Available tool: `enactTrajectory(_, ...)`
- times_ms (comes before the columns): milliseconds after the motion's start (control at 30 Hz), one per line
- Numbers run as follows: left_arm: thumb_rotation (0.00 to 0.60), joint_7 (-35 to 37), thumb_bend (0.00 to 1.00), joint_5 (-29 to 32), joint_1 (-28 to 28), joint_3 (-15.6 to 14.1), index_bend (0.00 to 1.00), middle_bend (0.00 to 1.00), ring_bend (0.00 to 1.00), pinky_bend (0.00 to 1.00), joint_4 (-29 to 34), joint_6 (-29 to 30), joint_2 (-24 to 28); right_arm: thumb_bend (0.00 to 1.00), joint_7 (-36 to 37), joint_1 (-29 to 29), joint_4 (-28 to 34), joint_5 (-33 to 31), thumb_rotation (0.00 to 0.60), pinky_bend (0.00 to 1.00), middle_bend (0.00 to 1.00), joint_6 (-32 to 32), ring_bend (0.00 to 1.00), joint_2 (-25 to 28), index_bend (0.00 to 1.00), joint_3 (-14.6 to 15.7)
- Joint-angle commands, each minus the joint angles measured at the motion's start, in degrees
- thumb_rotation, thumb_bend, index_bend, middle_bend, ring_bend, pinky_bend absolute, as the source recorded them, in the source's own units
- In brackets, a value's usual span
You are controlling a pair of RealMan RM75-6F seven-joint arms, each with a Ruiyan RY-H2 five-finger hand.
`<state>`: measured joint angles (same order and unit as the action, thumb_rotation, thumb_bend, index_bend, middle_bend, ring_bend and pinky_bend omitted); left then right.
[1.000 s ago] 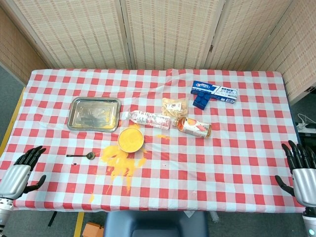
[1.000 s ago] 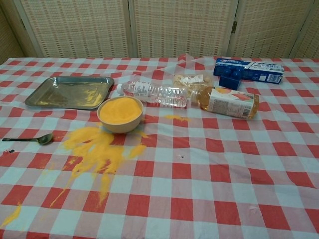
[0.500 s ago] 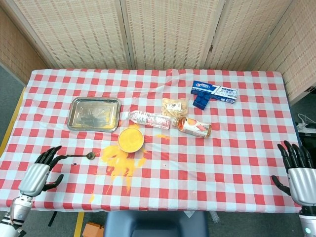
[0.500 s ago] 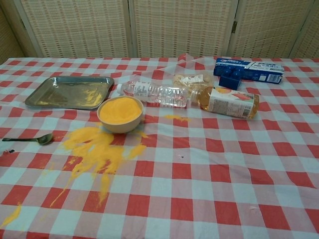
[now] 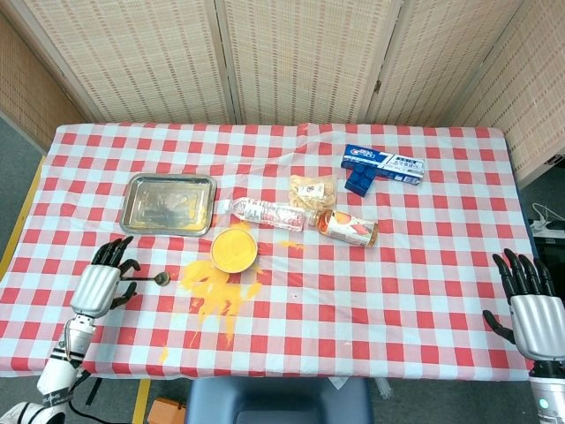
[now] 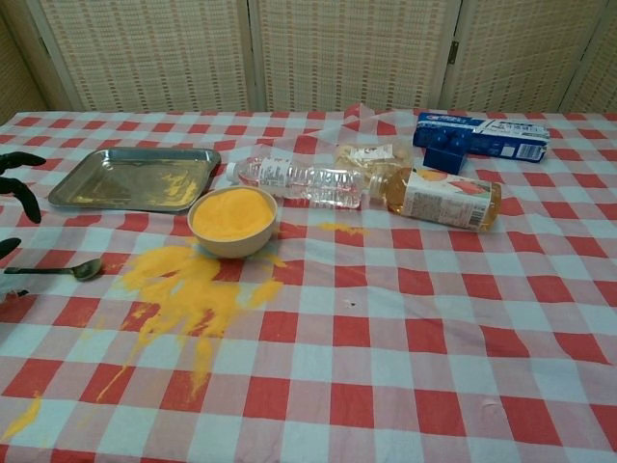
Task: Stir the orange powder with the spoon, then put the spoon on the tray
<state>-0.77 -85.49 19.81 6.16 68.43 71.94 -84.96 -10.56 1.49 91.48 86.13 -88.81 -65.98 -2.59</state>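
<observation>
Nothing is done yet: I have my left hand (image 5: 104, 281) spread and empty over the spoon (image 5: 150, 279) handle, left of the powder bowl (image 5: 234, 250), the tray (image 5: 169, 202) bare beyond, and my right hand (image 5: 532, 308) open and idle far right

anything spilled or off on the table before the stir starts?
Yes. Orange powder is spilled across the cloth in front of the bowl, trailing toward the near edge, with a small patch beside it. Two bottles, clear and orange-labelled, lie on their sides behind the bowl.
</observation>
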Motion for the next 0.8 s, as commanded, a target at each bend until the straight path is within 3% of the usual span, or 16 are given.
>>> enactTrajectory(33, 0.6, -0.31, 0.43, 0.47, 0.82, 0.3, 0.44, 0.0, 0.0, 0.09, -1.91, -0.68, -1.34, 0.13, -0.05, -0.01, -0.01, -0.04, 0.6, 0.0, 0.0, 0.04, 0.0, -0.06, 0.0, -0.08)
enactTrajectory(400, 0.6, -2.08, 0.43, 1.91, 3.79, -0.48, 0.42, 0.0, 0.0, 0.09, -7.62, -5.13, -6.25, 0.13, -1.07, 0.05, -0.2, -0.48, 0.6, 0.0, 0.0, 0.53, 0.0, -0.48, 0.0, -0.38)
enactTrajectory(800, 0.6, -3.48, 0.43, 2.59, 4.76, -1.11, 0.45, 0.0, 0.0, 0.09, -12.06, -5.62, -9.54, 0.14, -0.42, -0.02, 0.15, -0.45, 0.6, 0.0, 0.0, 1.04, 0.0, -0.16, 0.0, -0.3)
